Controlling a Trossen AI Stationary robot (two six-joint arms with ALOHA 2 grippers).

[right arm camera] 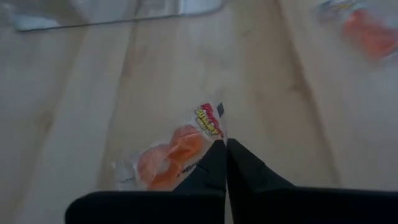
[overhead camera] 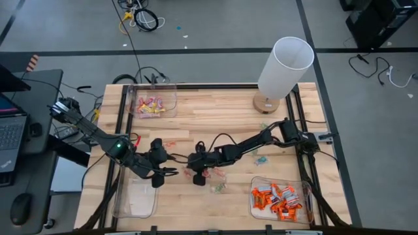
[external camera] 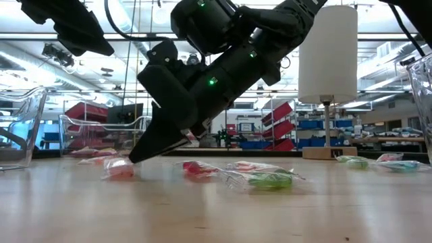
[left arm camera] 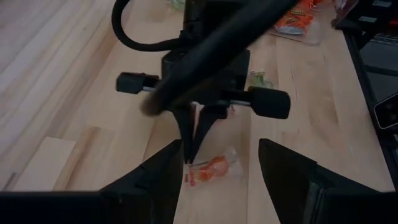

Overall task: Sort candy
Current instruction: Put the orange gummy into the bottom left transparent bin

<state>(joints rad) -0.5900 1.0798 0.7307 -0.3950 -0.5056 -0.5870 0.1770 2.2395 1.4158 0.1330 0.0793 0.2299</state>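
Scattered mid-table: loose candy [overhead camera: 219,187] in clear wrappers, lying flat on the wood. One orange piece [right arm camera: 171,156] in a crinkled clear wrapper with a red-and-yellow label, lying flat, touching the tips of dark closed fingers at its label end. Also seen in the left wrist view [left arm camera: 213,170] and, low down, as a pale orange-pink packet [external camera: 119,169]. Beside it a red piece [external camera: 197,168] and a green one [external camera: 268,179], close together. More pink-yellow pieces [overhead camera: 149,105] heaped in a far clear bin; bright orange ones [overhead camera: 279,198] piled in a near bin.
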